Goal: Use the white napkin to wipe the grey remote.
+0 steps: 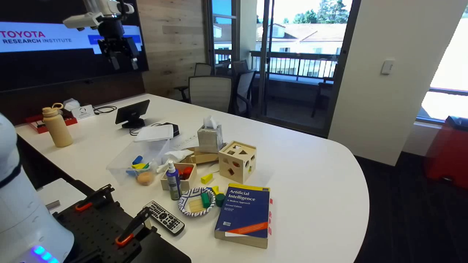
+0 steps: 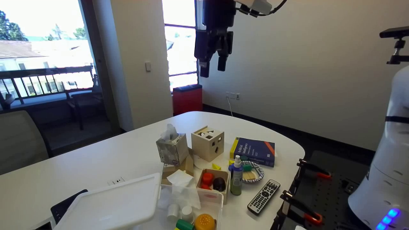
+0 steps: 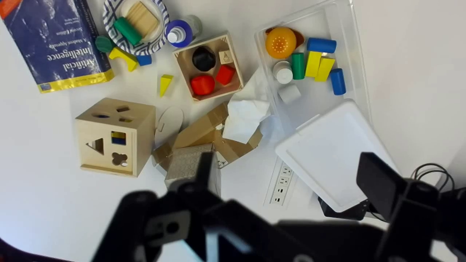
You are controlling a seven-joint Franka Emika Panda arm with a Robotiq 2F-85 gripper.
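The white napkin [image 3: 245, 118] lies crumpled and partly on an opened brown cardboard piece, between the small wooden box and the clear bin. It also shows in both exterior views [image 1: 177, 156] [image 2: 180, 178]. The grey remote [image 1: 164, 218] lies flat near the table edge by the robot's base, beside the patterned bowl, also seen in an exterior view [image 2: 264, 196]. It is out of the wrist view. My gripper [image 1: 125, 65] is high above the table, its fingers wide apart with nothing between them. It also shows in an exterior view [image 2: 213, 68] and the wrist view [image 3: 287, 156].
A purple spray bottle [image 1: 173, 181] stands beside the wooden box [image 3: 238, 72]. The patterned bowl [image 1: 184, 206], blue book [image 1: 243, 208], shape-sorter cube [image 1: 234, 166] and tissue box [image 2: 174, 153] stand nearby. A clear bin [image 3: 358, 54] holds blocks; a white lid [image 3: 335, 153] leans on it.
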